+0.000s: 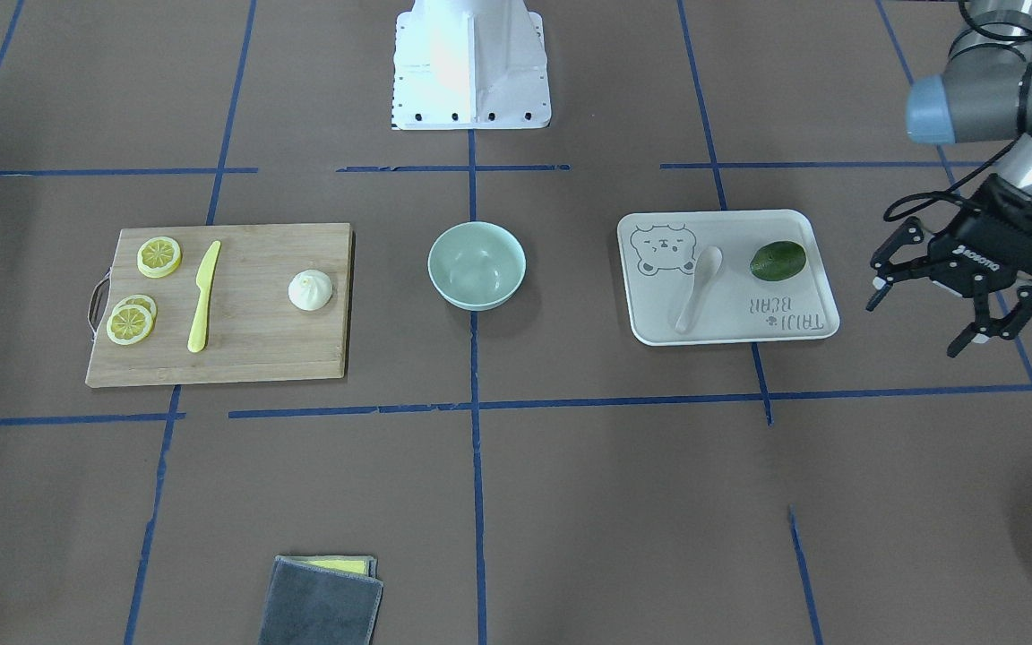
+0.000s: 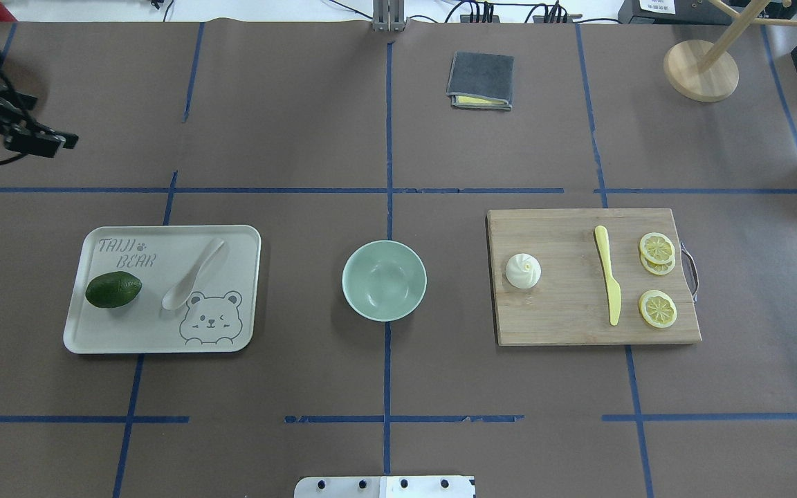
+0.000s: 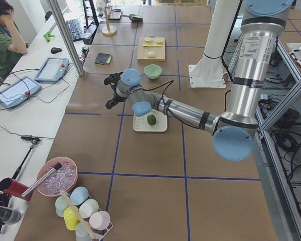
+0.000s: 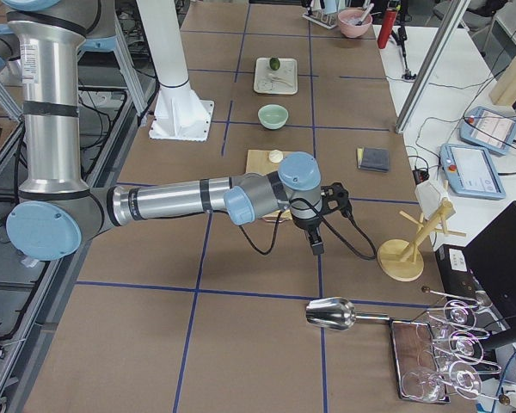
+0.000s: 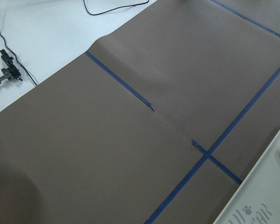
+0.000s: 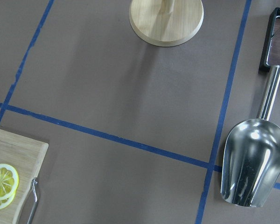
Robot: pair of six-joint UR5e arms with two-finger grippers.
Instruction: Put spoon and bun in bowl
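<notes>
left gripper point(image 1: 919, 322): upper left of the overhead view, right edge of the front view. We see its fingers spread wide with nothing between them. It hangs off the tray's outer side, well apart from the spoon.
tray point(image 2: 163, 332): left of centre in the overhead view. It holds the fruit point(image 2: 113, 289) and the spoon.
spoon point(image 2: 191, 277): lies flat on the tray, just right of the fruit and apart from it, above the printed bear. Its scoop points toward the lower edge of the frame.
bowl point(image 2: 353, 283): centre of the frame, on the blue tape line. We see nothing inside it.
bun point(image 2: 523, 270): right of the bowl, upright at the left end of the board point(image 2: 564, 311), with the knife point(image 2: 608, 275) and lemon slices point(image 2: 657, 308) further right.
right gripper point(image 4: 327, 228): shows clearly only in the right side view, off the board's far end. Its fingers are apart.
progress: by our judgement nothing is done yet. Neither item is in the bowl and neither is grasped, so both transfers are left.
writing: the tray reads "TAIJI BEAR" with a small paw mark. In the front view we read "ROBOTIQ", upside down, on the left gripper's body.
</notes>
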